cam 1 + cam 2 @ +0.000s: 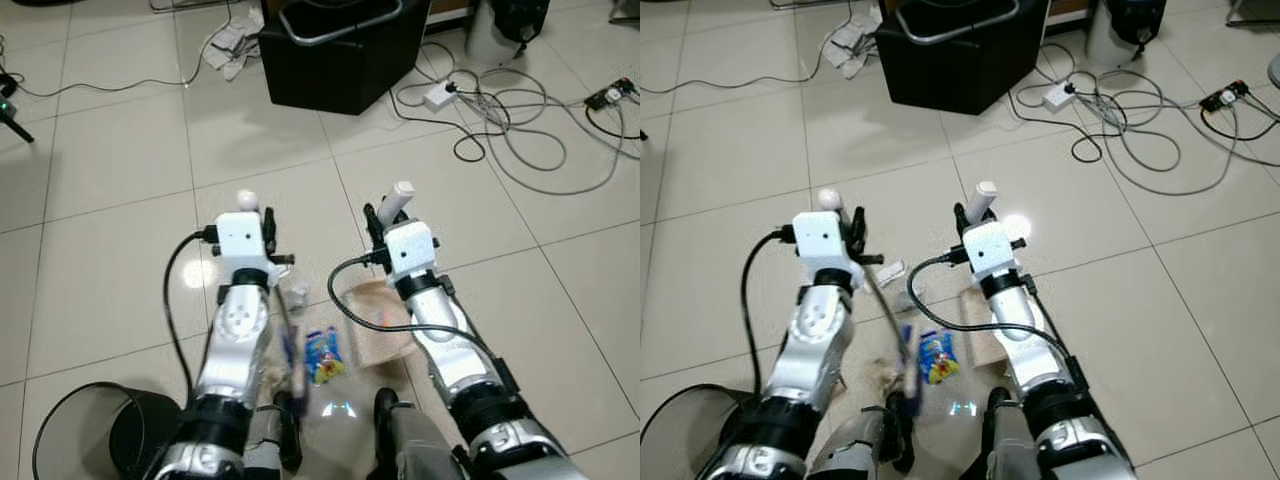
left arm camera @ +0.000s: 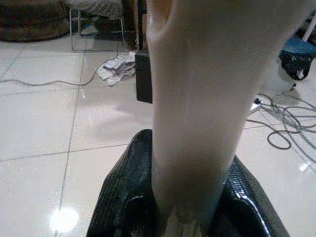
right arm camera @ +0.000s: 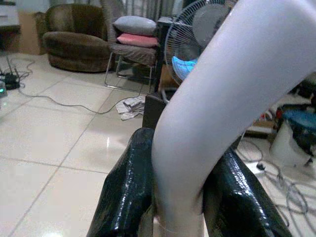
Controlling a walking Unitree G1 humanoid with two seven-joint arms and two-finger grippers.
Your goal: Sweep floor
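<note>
My left gripper (image 1: 264, 228) is shut on a white round-topped handle (image 1: 247, 200); its thin shaft (image 1: 290, 345) runs down and back toward my body, blurred. In the left wrist view the handle (image 2: 197, 98) stands between the black fingers (image 2: 123, 202). My right gripper (image 1: 384, 218) is shut on a second white handle (image 1: 399, 197), seen bent in the right wrist view (image 3: 222, 94). A tan flat dustpan-like piece (image 1: 372, 318) lies on the floor under my right forearm. Litter lies between the arms: a crumpled white scrap (image 1: 293, 294), a blue snack wrapper (image 1: 323, 355) and brownish bits (image 1: 270, 376).
A black wire waste bin (image 1: 95, 430) stands at my lower left. Ahead sit a black case (image 1: 345, 50), crumpled paper (image 1: 230, 45), a power strip (image 1: 440, 95) and loose cables (image 1: 520, 120) on the tiles. A fan (image 3: 197, 34) and an armchair (image 3: 69, 37) stand farther off.
</note>
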